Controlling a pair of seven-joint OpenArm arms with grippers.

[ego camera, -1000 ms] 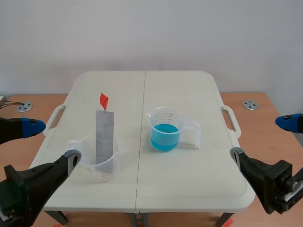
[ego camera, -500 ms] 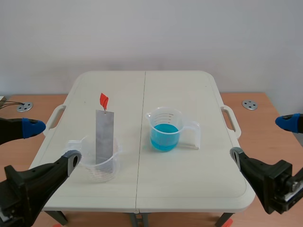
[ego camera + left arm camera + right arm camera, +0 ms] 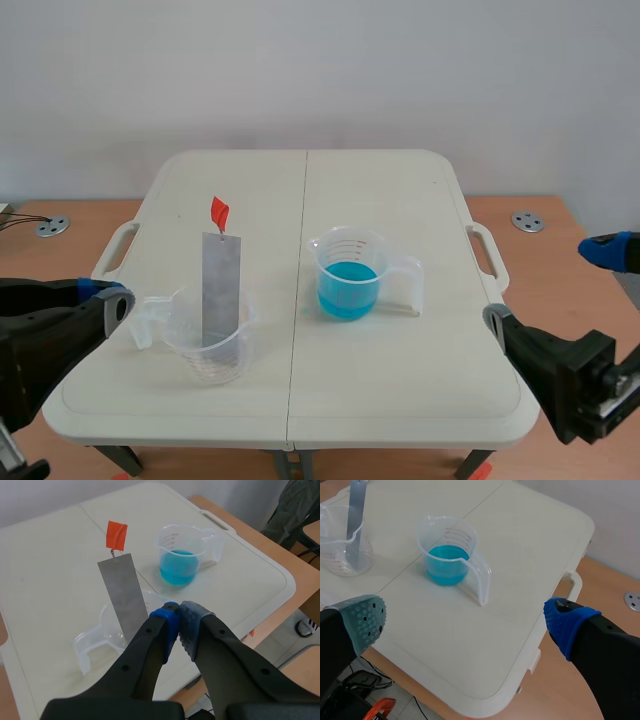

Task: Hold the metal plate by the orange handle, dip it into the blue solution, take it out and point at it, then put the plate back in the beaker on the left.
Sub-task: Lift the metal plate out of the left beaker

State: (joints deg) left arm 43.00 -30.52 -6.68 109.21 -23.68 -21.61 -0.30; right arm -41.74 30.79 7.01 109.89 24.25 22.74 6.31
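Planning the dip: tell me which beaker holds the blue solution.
The right-hand beaker, with blue liquid inside; the left-hand beaker holds only the metal plate with its orange handle.

— What colour is the tabletop (image 3: 400,390)?
— Plain cream-white. The metal plate (image 3: 221,290) is dull silver-grey, and its handle (image 3: 219,212) is orange-red.
— And the beakers?
— Both are clear plastic with faint reddish printed marks. That goes for the beaker holding the plate (image 3: 210,352) and the beaker right of the plate (image 3: 350,246), which has bright blue solution (image 3: 347,288) inside.
— Your own parts?
— My arms are black. My left end effector (image 3: 179,625) has one blue pad (image 3: 165,627) and one grey-green dotted pad (image 3: 193,627). My right end effector (image 3: 467,621) has the same two colours.
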